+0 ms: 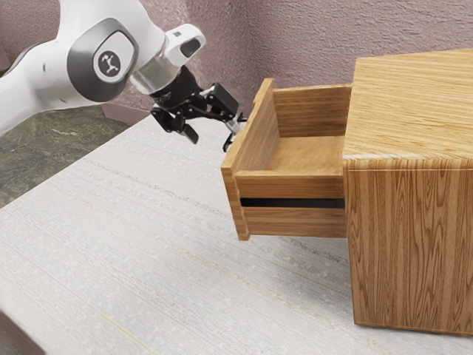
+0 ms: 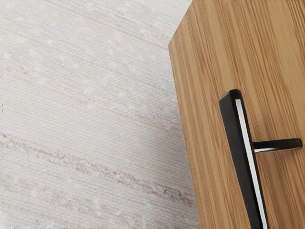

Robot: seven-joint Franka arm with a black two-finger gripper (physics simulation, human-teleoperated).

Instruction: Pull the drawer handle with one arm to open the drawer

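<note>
step: drawer (image 1: 295, 159) stands well out of cabinet (image 1: 406, 222); pull looks nearly done.
next: judged, back the hand clear.
gripper (image 1: 211, 136): fingers spread, pinching nothing, just beside drawer front (image 2: 214, 71).
handle (image 2: 243, 157): black bar on front; long axis parallel to front's edge.
drawer facing: exterior view's left.

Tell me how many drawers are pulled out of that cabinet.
1: the drawer juts from the top of the cabinet toward the exterior view's left. Shut ones below may be hidden.
</note>
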